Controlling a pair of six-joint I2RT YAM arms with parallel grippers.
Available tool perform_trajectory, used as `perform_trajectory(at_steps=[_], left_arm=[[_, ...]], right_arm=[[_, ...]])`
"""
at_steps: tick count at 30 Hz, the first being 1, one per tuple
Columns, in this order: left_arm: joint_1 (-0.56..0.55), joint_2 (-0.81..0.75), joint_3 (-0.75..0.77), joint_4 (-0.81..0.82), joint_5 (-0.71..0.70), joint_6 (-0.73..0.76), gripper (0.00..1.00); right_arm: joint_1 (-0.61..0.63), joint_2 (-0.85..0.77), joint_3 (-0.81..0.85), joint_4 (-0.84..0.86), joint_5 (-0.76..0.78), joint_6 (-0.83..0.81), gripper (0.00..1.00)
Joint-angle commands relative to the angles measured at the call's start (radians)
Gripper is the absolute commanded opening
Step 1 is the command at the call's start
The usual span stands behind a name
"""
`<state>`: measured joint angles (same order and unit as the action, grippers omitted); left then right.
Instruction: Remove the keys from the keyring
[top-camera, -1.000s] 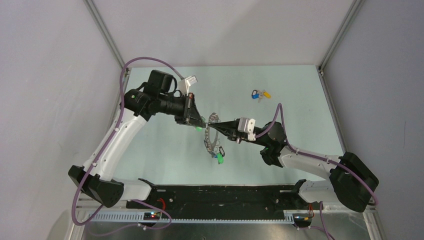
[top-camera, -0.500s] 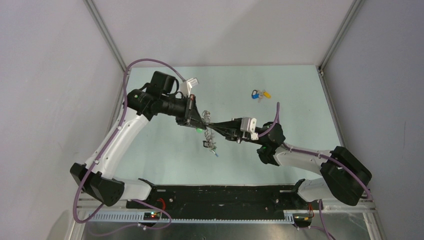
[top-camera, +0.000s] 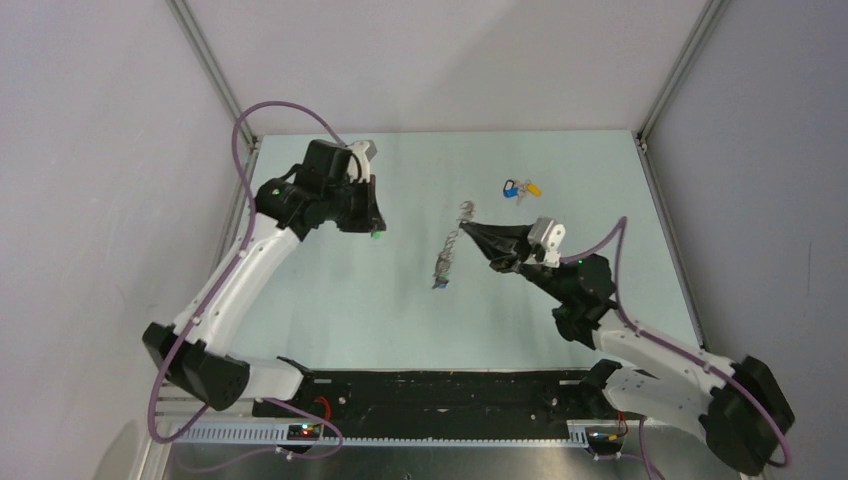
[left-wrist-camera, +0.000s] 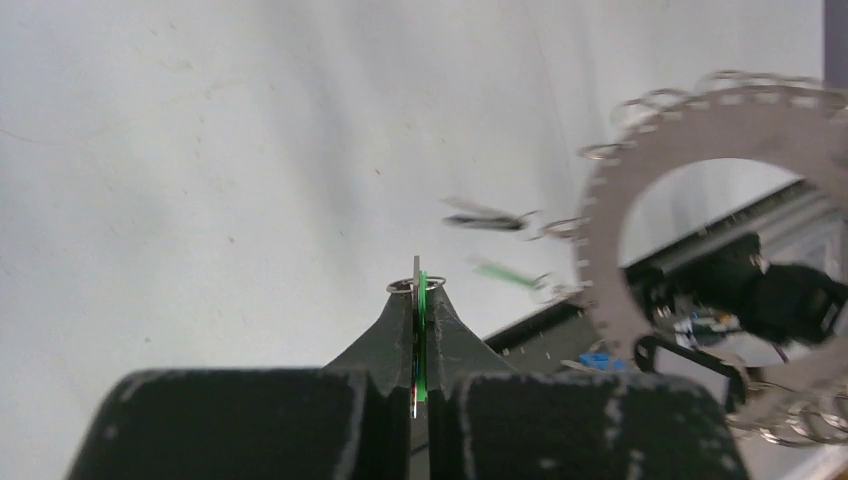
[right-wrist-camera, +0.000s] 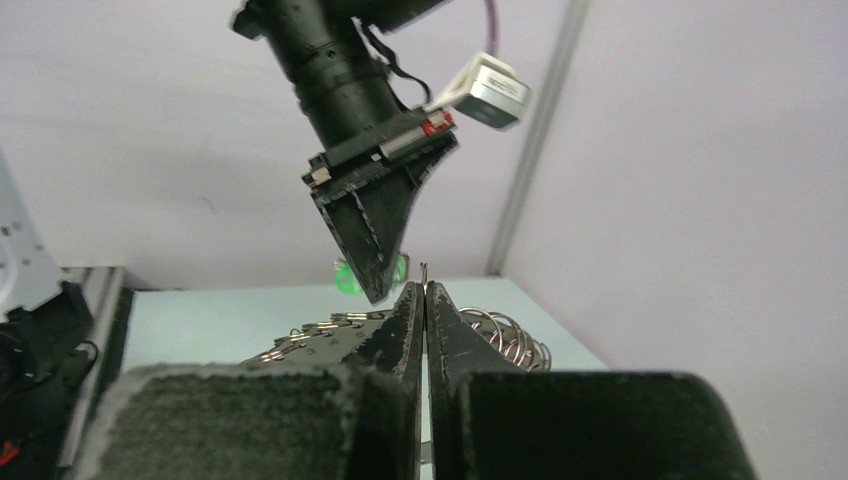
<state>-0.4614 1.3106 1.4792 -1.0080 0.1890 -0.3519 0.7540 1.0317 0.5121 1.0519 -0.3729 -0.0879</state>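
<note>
My left gripper (top-camera: 377, 228) is shut on a green-headed key (left-wrist-camera: 421, 320) with a small split ring at its tip, held apart from the keyring. In the top view the key's green head (top-camera: 378, 235) shows under the left fingers. My right gripper (top-camera: 469, 223) is shut on the rim of the grey toothed keyring (top-camera: 451, 246), which hangs down-left of it with a blue key (top-camera: 437, 285) at the bottom. The left wrist view shows the keyring (left-wrist-camera: 700, 125) at the right, with blurred keys (left-wrist-camera: 482, 214) swinging from it. In the right wrist view the keyring (right-wrist-camera: 320, 342) lies behind my shut fingers (right-wrist-camera: 407, 320).
A small bunch of blue- and yellow-headed keys (top-camera: 520, 188) lies on the pale green table (top-camera: 580, 170) at the back right. Several empty split rings (right-wrist-camera: 512, 338) hang on the keyring. Grey walls enclose the table on three sides.
The left gripper has pulled back to the left with the green key, now off the keyring. The right gripper has swung up and right, carrying the keyring with its other keys.
</note>
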Motion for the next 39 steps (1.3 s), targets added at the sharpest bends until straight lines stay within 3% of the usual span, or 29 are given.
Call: perform_trajectory(at_steps=[1, 10, 19, 21, 23, 25, 26, 27, 28, 34, 39], left_arm=[[-0.004, 0.119, -0.028, 0.214, -0.069, -0.071, 0.0], [-0.08, 0.498, 0.046, 0.72, 0.026, -0.329, 0.0], [-0.167, 0.955, 0.308, 1.223, 0.095, -0.683, 0.0], [-0.17, 1.077, 0.418, 1.285, 0.078, -0.771, 0.0], [-0.179, 1.206, 0.624, 1.318, 0.08, -0.849, 0.0], [-0.189, 1.318, 0.742, 1.308, 0.083, -0.866, 0.47], [-0.195, 1.355, 0.817, 1.257, 0.071, -0.863, 0.83], [-0.197, 1.341, 0.811, 1.242, 0.031, -0.858, 0.91], [-0.199, 1.322, 0.787, 1.23, 0.008, -0.84, 0.98], [-0.184, 1.075, 0.511, 1.196, -0.062, -0.689, 1.0], [-0.177, 0.715, 0.161, 1.173, -0.163, -0.533, 1.0]], right_arm=[[-0.039, -0.17, 0.005, -0.286, 0.233, -0.072, 0.0], [-0.126, -0.439, 0.031, -0.677, 0.675, -0.069, 0.0], [-0.16, -0.561, 0.034, -0.77, 0.75, -0.082, 0.0], [-0.162, -0.574, 0.035, -0.77, 0.759, -0.087, 0.0], [-0.164, -0.58, 0.037, -0.769, 0.764, -0.093, 0.0], [-0.166, -0.583, 0.038, -0.774, 0.768, -0.098, 0.0], [-0.166, -0.582, 0.039, -0.777, 0.769, -0.104, 0.0], [-0.168, -0.58, 0.042, -0.782, 0.77, -0.106, 0.0], [-0.169, -0.578, 0.043, -0.784, 0.773, -0.108, 0.0], [-0.174, -0.576, 0.052, -0.801, 0.786, -0.097, 0.0], [-0.178, -0.551, 0.057, -0.801, 0.765, -0.093, 0.0]])
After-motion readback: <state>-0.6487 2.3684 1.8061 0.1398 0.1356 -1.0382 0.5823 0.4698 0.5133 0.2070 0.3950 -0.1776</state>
